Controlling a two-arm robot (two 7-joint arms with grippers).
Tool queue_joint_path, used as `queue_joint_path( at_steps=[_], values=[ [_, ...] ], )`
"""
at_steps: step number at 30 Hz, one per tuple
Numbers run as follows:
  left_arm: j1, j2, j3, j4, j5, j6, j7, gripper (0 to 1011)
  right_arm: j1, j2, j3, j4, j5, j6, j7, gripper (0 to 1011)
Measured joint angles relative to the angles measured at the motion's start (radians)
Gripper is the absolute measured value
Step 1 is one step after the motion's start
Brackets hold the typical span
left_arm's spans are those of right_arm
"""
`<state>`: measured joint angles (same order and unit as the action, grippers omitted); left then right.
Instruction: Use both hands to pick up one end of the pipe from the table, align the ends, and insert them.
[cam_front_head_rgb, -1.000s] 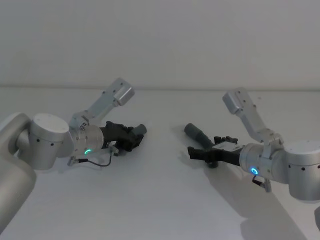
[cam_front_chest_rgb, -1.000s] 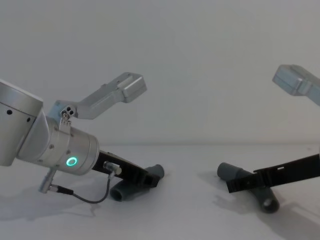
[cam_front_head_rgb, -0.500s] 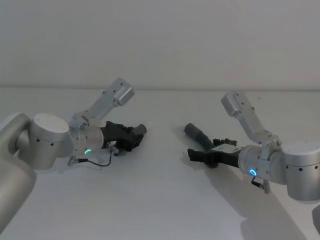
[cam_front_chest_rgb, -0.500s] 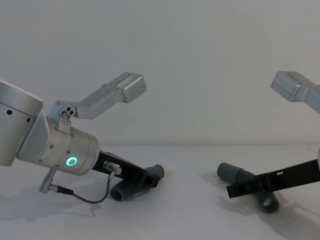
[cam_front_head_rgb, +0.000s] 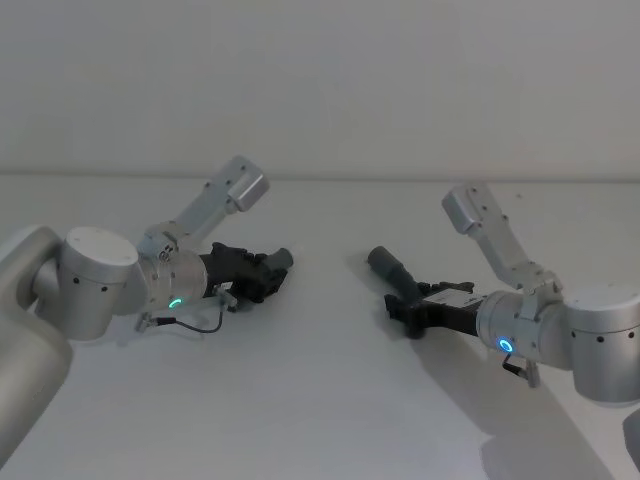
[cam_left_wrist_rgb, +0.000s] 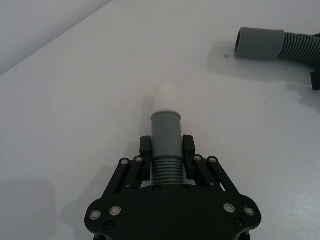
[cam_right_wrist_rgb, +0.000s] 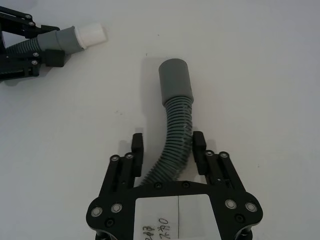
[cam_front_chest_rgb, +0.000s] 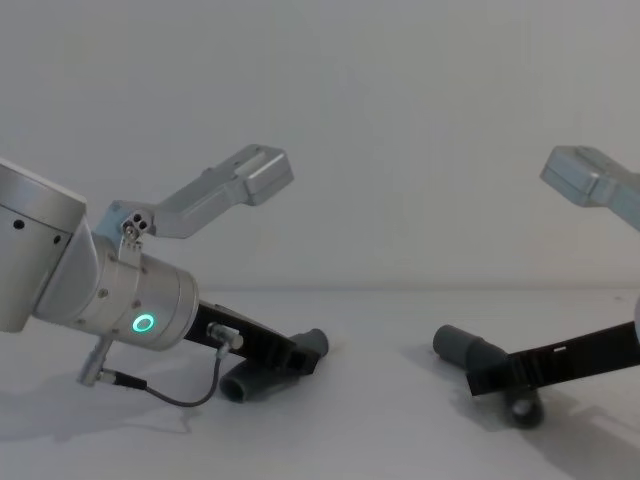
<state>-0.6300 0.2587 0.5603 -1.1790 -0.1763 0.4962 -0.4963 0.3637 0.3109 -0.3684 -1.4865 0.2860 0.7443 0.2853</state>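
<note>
Clamping the white-tipped hose piece (cam_left_wrist_rgb: 166, 129) by its smooth grey cuff in the left end effector (cam_left_wrist_rgb: 166, 150), low on the bench (cam_front_head_rgb: 320, 400). Straddling the wide-cuffed hose piece (cam_right_wrist_rgb: 175, 82), well apart to the right, with the right end effector (cam_right_wrist_rgb: 168, 145) part-open.

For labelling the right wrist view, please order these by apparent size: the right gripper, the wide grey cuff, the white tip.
1. right gripper, nearest the camera.
2. wide grey cuff.
3. white tip, farther off, so its real size is unsure.

A plain pale grey wall (cam_front_head_rgb: 320, 80), evenly lit, stands behind.
</note>
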Motion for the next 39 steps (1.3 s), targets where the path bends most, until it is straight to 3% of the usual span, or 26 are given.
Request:
queue_joint_path(
  at_steps=[8, 11, 28, 39],
  values=[
    [0.000, 0.000, 0.000, 0.000, 0.000, 0.000, 0.000, 360, 0.001, -0.001, 0.000, 0.002, -0.001, -0.001, 0.001, 326],
    [0.000, 0.000, 0.000, 0.000, 0.000, 0.000, 0.000, 360, 0.001, -0.001, 0.000, 0.002, -0.001, -0.001, 0.001, 283],
    [0.001, -0.002, 0.000, 0.000, 0.001, -0.001, 0.003, 363, 0.001, 0.000, 0.000, 0.003, -0.002, -0.004, 0.001, 283],
    [0.018, -0.012, -0.010, -0.025, 0.014, -0.037, 0.030, 360, 0.009, 0.024, -0.006, -0.013, -0.019, -0.076, 0.037, 283]
  ],
)
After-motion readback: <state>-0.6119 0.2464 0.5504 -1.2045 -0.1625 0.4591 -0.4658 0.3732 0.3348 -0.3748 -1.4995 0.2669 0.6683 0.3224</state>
